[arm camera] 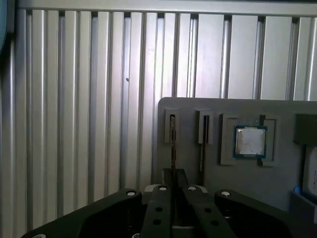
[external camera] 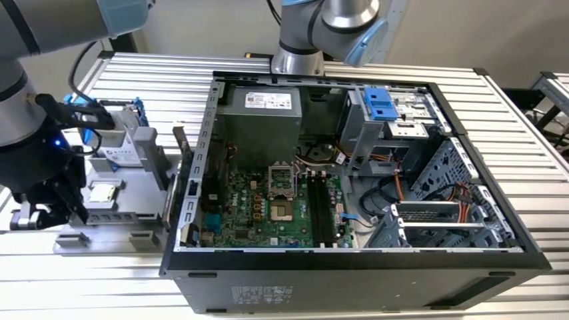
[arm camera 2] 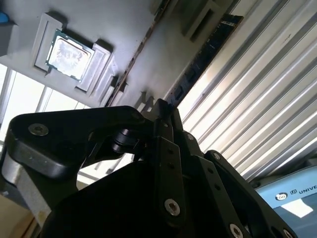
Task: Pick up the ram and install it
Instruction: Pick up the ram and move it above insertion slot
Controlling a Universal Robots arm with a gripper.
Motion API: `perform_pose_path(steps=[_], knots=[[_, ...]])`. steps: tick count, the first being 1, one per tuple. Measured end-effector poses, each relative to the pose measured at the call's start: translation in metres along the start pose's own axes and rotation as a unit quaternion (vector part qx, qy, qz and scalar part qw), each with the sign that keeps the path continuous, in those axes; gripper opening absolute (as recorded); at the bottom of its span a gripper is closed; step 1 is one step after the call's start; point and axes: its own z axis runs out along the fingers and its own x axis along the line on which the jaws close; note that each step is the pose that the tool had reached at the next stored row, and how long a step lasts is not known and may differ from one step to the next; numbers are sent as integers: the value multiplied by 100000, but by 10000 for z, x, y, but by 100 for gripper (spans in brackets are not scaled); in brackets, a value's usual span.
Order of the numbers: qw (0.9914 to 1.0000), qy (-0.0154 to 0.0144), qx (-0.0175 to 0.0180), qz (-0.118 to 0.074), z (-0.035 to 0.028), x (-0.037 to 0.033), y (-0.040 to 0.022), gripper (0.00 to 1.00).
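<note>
The gripper [arm camera: 172, 177] has closed its fingers [arm camera: 179, 174] narrowly on the ram [arm camera: 172, 141], with no gap showing between the pads in both wrist views. The ram is held on edge above the grey holder tray [arm camera: 237, 191], at the exterior view's left of the open computer case [external camera: 356, 260]. Its long axis is running from the fingers toward the case, parallel to a second stick [arm camera: 203, 148] in the next slot.
</note>
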Motion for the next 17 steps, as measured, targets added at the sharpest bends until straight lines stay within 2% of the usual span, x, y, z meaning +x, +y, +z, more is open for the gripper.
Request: perform_pose_path(steps=[4, 17], knots=[[100000, -2, 1, 2, -78, 2, 3, 0], [100000, 5, 0, 3, -232, 7, 8, 0]])
